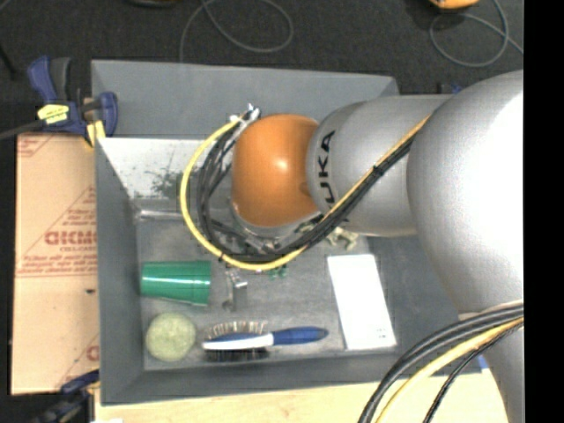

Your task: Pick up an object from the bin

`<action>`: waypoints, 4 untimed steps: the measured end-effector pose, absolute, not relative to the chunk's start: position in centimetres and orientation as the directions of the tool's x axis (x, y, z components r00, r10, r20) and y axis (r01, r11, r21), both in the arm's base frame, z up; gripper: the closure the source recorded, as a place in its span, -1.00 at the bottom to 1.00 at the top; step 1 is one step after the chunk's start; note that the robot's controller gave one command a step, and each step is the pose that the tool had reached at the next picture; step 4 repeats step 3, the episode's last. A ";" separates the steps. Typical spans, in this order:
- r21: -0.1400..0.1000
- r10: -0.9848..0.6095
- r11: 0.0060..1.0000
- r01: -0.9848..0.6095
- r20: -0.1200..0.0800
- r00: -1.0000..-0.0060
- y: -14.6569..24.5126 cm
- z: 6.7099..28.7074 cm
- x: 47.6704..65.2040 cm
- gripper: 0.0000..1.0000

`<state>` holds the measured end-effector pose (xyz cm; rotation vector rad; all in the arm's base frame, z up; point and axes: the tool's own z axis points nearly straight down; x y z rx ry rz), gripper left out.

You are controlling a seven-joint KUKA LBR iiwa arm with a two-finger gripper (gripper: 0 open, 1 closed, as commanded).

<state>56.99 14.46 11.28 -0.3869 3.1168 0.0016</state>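
Green cup (pixel 176 283) is lying sideways; end effector (pixel 233 282) is hovering just beside it, probably lining up; can't tell its opening.

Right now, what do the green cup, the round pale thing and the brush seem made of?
Green cup: likely plastic, smooth, slight sheen. Round pale-green thing: probably foam or sponge, matte and speckled. Brush: glossy blue handle, likely plastic; bristle material unclear.

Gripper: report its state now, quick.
Gripper: cannot be told whether open or shut; it sits just right of the green cup lying on its side.
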 end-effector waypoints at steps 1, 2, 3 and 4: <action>0.000 -0.301 0.954 -0.301 -0.004 -0.954 18.3 8.8 57.4 -1.00; -0.006 -0.313 0.950 -0.313 0.009 -0.950 21.6 7.7 58.2 -1.00; -0.001 -0.358 0.934 -0.358 -0.004 -0.934 20.0 7.6 57.9 -1.00; -0.001 -0.358 0.934 -0.358 -0.004 -0.934 20.0 7.6 57.9 -1.00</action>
